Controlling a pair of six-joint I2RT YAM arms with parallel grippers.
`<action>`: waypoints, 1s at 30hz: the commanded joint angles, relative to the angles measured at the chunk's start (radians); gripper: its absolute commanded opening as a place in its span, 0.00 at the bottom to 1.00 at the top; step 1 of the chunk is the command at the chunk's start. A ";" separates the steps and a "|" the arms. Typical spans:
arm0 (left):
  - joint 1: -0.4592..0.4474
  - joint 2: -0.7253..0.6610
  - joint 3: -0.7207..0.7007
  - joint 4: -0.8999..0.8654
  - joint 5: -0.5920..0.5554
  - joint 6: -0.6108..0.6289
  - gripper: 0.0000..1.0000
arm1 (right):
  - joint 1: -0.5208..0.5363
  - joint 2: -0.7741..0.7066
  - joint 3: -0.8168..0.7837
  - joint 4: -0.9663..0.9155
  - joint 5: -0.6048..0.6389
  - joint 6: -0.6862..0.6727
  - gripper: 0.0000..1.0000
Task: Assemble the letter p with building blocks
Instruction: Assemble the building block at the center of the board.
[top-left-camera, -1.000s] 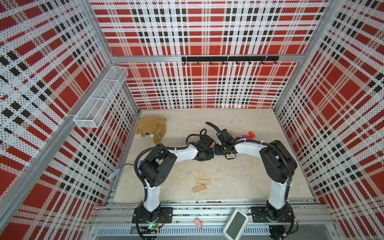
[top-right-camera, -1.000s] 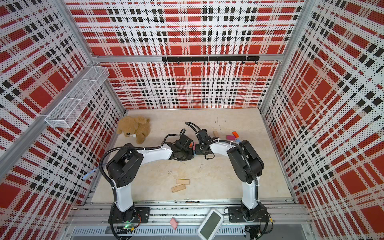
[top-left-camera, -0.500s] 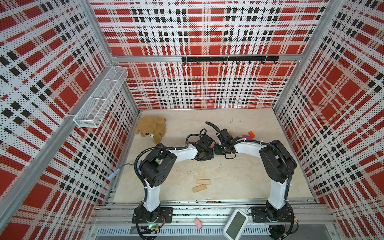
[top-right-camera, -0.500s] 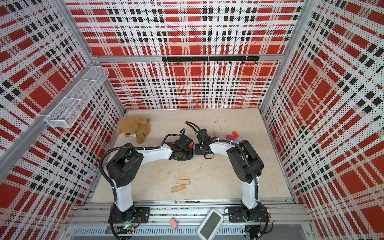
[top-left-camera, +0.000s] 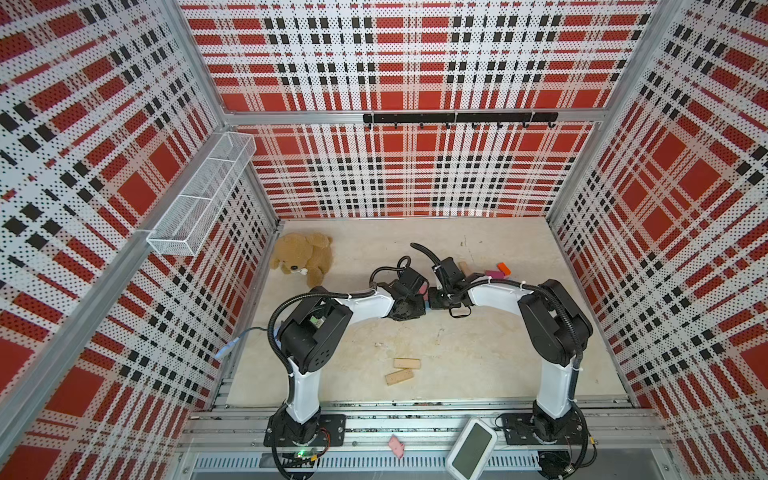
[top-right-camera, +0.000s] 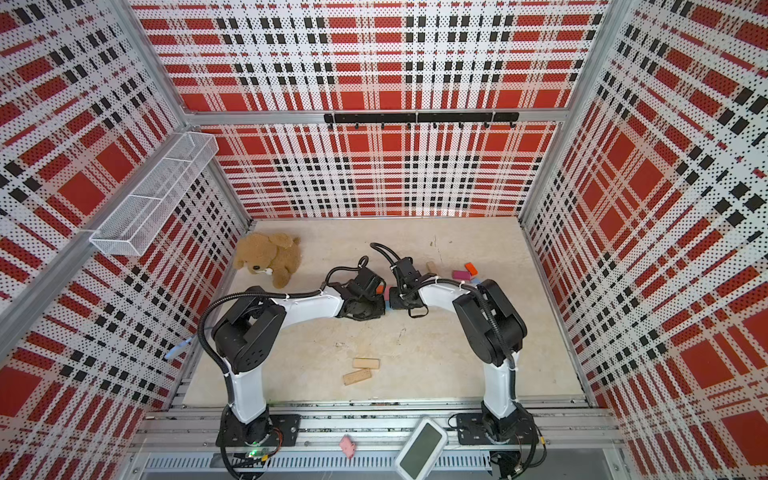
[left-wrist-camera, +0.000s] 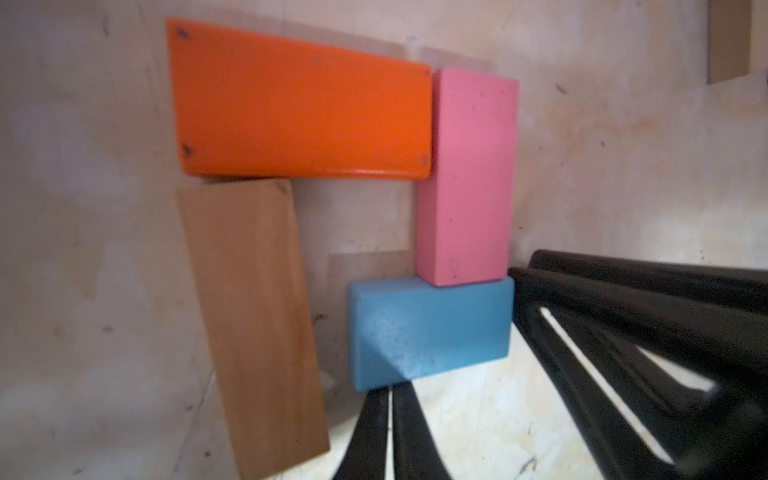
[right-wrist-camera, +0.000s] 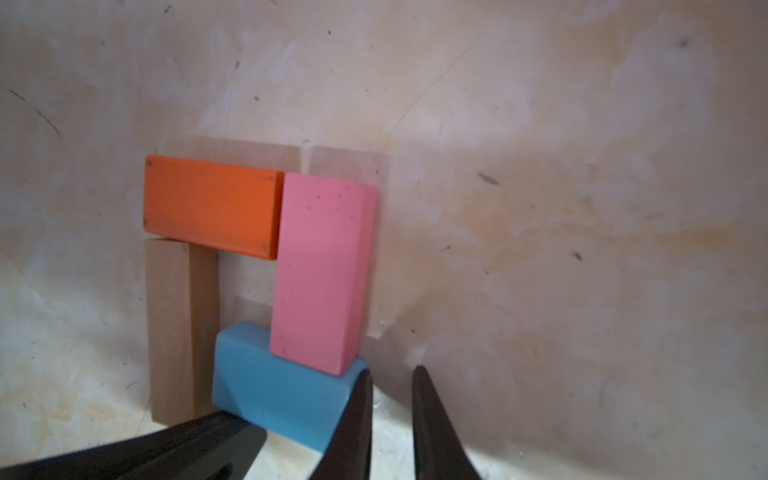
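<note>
Two loose tan bricks (top-left-camera: 400, 376) are found nearest, by the front edge of the bench (top-left-camera: 478, 357), well apart from the work. At mid-bench the letter is laid flat: an orange brick (left-wrist-camera: 303, 104) across the top, a tan stem brick (left-wrist-camera: 253, 324) below one of its ends, a pink brick (left-wrist-camera: 467, 178) down the other side, and a blue brick (left-wrist-camera: 428, 328) touching the pink brick's end. A gap is seen between the blue brick and the tan stem brick, so the bowl is judged open. The left tool (left-wrist-camera: 390, 395), shut and empty, is set against the blue brick's long side. The right tool (right-wrist-camera: 390, 374), its jaws narrowly apart with nothing between them, is set with one of its fingers (right-wrist-camera: 355, 415) at the blue brick's corner. If force is applied off-centre, the blue brick can be turned and the pink brick driven out of line with the orange brick. Contact between the two close-set tools is also to be avoided. Farthest back, a magenta brick (top-left-camera: 493, 274) and a teddy bear (top-left-camera: 305, 259) are well clear.
</note>
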 joint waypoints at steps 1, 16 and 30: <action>0.007 0.029 0.011 -0.009 -0.003 0.008 0.11 | -0.003 0.028 0.015 0.001 0.001 -0.015 0.20; -0.036 -0.108 -0.045 -0.014 -0.008 0.012 0.11 | -0.003 -0.012 -0.003 -0.003 0.038 -0.003 0.20; 0.115 -0.437 -0.253 0.015 -0.053 -0.007 0.15 | -0.004 -0.099 -0.042 0.004 0.041 0.004 0.21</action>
